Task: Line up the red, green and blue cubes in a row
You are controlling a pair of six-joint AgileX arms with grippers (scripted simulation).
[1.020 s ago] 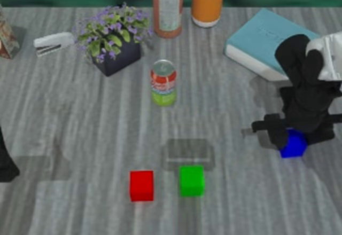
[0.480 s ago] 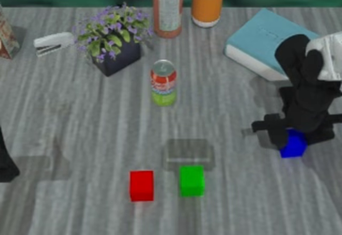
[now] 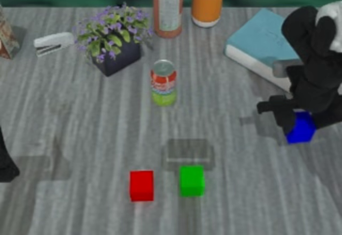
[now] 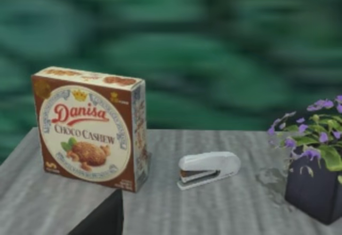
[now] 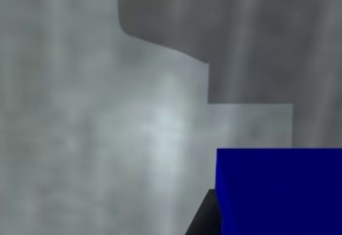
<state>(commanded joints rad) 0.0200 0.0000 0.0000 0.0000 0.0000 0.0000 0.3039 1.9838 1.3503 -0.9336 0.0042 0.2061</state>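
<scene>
Lifted since the earlier frame, the blue cube hangs pinched in the right gripper's jaws beside the book. Red cube and green cube sit unmoved, with the soda can behind them.

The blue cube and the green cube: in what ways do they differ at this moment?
1. Colour: the blue cube is deep blue; the green cube is bright green.
2. State: the blue cube is gripped by the right tool and appears raised off the table; the green cube rests free on it.
3. Place: the blue cube is at the table's right side; the green cube is near the front middle, beside the red cube.

Both are plain cubes of about equal size.
</scene>
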